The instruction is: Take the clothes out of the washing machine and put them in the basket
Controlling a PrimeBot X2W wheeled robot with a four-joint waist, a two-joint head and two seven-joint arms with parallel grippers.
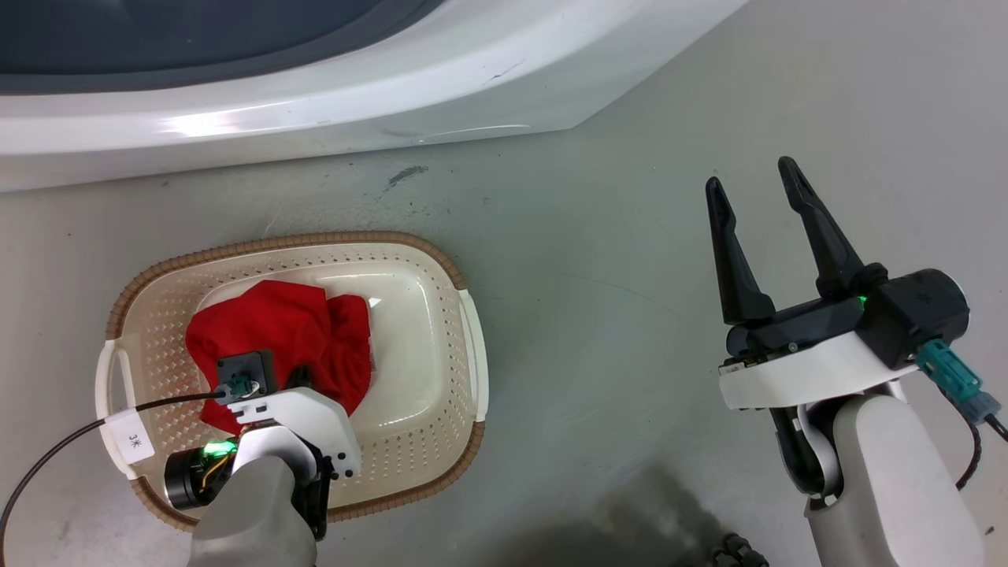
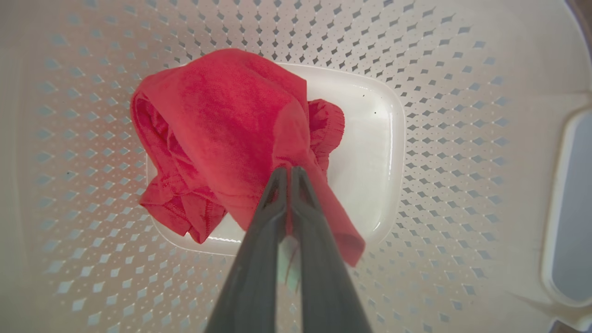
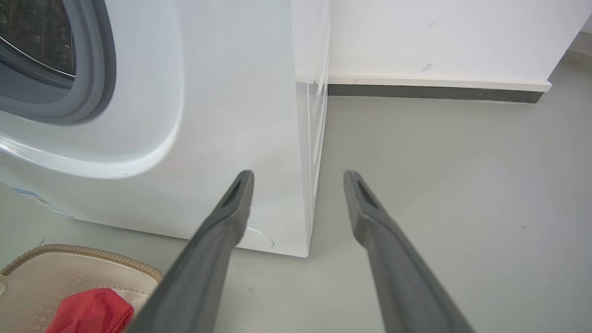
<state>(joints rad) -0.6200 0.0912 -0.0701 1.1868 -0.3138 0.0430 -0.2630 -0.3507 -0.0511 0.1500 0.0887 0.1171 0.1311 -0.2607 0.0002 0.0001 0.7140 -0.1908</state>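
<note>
Where the basket [image 1: 441, 260] stands on the grey floor [image 1: 598, 260], near the foot of the washing machine [image 1: 315, 102], the entries run thus. Clothes [image 2: 222, 125]: one red garment, bunched on the basket's smooth bottom, a little left of middle in the head view; no clear long axis, save one fold drawn up out of the heap. Left gripper [image 2: 287, 172]: reaching down into the basket, jaws pressed together on that fold, the rest of the cloth spread directly beneath and beyond the tips. Right gripper [image 1: 750, 175]: over bare floor, well apart from the basket, jaws wide and holding nothing. Nearer arm: the left, by far. Judgement: the garment seems delivered; what remains is probably to part the left jaws and lift clear without snagging the fold. Room: pale wall [image 3: 439, 37], dark skirting strip [image 3: 434, 92], the machine's grey gasket [image 3: 99, 69] in the right wrist view.
</note>
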